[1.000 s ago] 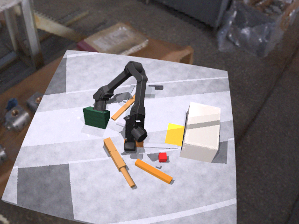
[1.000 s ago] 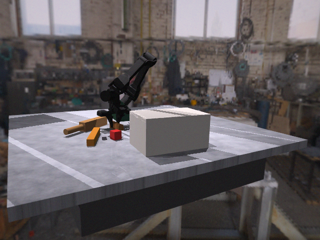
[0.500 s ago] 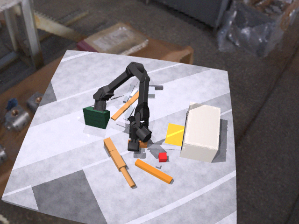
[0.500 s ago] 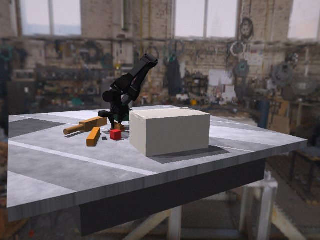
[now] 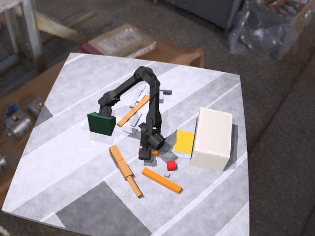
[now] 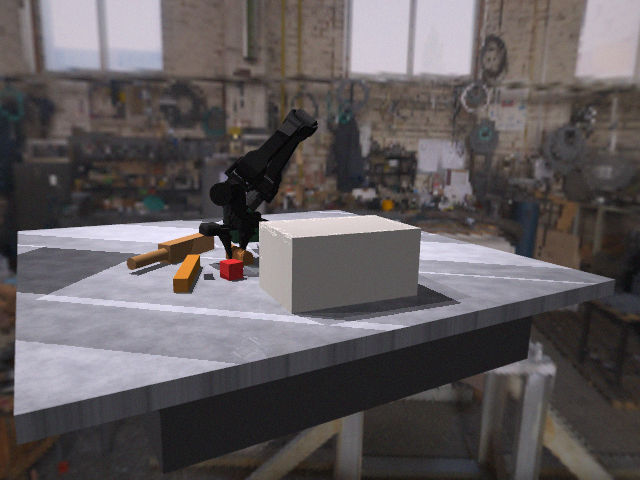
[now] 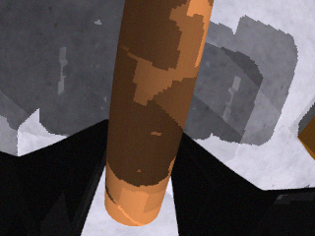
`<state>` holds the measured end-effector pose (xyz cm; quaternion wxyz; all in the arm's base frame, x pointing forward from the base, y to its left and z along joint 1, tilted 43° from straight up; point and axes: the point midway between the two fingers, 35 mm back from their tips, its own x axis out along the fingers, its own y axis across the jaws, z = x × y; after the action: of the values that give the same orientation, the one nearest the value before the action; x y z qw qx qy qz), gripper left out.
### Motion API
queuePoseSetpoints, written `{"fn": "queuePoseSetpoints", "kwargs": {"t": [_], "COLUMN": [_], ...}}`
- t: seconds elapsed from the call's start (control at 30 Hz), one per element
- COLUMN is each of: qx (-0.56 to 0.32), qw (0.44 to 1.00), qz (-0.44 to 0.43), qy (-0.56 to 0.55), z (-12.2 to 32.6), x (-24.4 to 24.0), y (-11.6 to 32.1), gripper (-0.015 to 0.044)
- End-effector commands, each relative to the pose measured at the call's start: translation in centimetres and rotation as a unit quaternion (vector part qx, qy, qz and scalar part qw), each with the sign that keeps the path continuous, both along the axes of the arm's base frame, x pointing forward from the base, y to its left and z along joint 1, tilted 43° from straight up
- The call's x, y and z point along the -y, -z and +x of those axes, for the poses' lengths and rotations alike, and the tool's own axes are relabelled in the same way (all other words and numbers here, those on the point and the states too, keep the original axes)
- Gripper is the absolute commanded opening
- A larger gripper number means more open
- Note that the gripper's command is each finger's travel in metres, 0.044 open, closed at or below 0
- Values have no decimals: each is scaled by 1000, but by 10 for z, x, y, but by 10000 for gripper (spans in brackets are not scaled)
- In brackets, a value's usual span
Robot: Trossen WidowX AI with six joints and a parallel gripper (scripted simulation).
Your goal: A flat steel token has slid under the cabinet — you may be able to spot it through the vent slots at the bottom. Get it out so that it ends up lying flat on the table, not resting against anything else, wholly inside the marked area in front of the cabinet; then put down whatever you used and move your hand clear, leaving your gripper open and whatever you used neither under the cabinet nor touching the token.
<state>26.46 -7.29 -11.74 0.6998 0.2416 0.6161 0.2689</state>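
Note:
My gripper (image 5: pixel 149 152) (image 6: pixel 235 256) (image 7: pixel 142 133) is shut on a round orange-brown handle (image 5: pixel 155 152) (image 6: pixel 243 255) (image 7: pixel 157 93), low over the table. A thin pale strip (image 5: pixel 186 155) runs from near the handle toward the cabinet's front, past the near edge of the yellow marked area; its far end is hard to make out. The white cabinet (image 5: pixel 213 134) (image 6: pixel 356 268) stands right of the gripper in the top view. The yellow marked area (image 5: pixel 183 142) lies against its front side. The steel token is not visible, and the vent slots are hidden from these views.
A red cube (image 5: pixel 171 165) (image 6: pixel 231 269), a small grey piece (image 5: pixel 167 175) (image 6: pixel 208 276) and an orange bar (image 5: pixel 161 180) (image 6: pixel 186 273) lie nearby. A stepped wooden piece (image 5: pixel 123 166) (image 6: pixel 180 249) lies left. A green block (image 5: pixel 101 124), another orange bar (image 5: pixel 133 110) and several grey pieces lie behind.

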Motion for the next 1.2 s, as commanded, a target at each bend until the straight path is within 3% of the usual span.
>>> {"fn": "queuePoseSetpoints", "kwargs": {"t": [0.0, 1.17], "qx": [0, 1], "qw": [1000, 1000], "qz": [-1, -1], "qy": [1, 1], "z": [8, 53], "x": [1, 1], "y": [-1, -7], "gripper": [0, 0]}}
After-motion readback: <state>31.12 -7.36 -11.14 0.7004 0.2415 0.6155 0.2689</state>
